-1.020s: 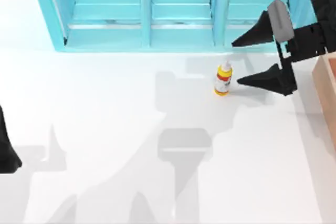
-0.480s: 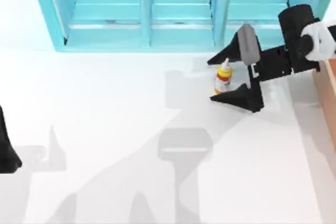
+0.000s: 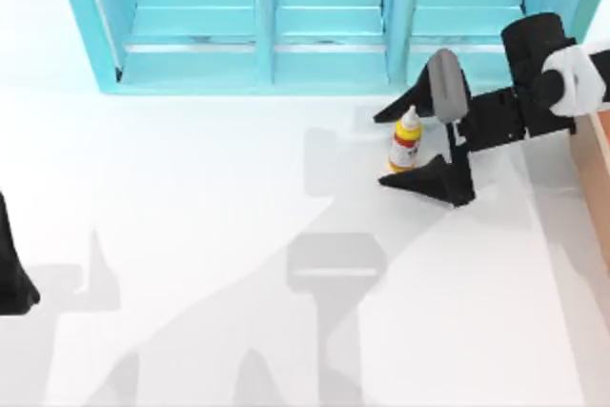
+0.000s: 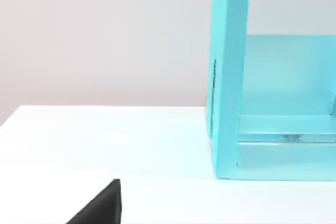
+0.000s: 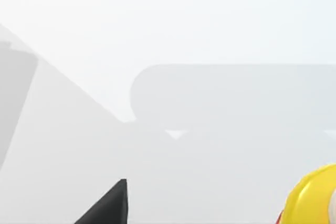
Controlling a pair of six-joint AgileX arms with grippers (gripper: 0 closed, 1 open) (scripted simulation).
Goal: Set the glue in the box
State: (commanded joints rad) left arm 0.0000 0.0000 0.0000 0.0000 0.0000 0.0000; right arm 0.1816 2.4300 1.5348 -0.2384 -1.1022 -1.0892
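The glue (image 3: pixel 406 143), a small yellow bottle with a white nozzle and a red band, stands upright on the white table in front of the shelf unit's right bay. My right gripper (image 3: pixel 382 151) is open and straddles it, with one black finger (image 3: pixel 412 105) behind the bottle and the other in front, both apart from it. In the right wrist view the yellow body of the glue (image 5: pixel 314 198) shows near a black fingertip (image 5: pixel 106 206). A strip of the tan box (image 3: pixel 601 199) lies at the table's right edge. My left gripper (image 3: pixel 13 274) is parked at the far left.
A large turquoise three-bay shelf unit (image 3: pixel 267 16) runs along the back of the table, and its end wall (image 4: pixel 229 77) shows in the left wrist view. White tabletop stretches between the two arms.
My right gripper has travelled left from beside the box until its open fingers straddle the glue, then settled slightly lower. The bottle and the left arm have not moved.
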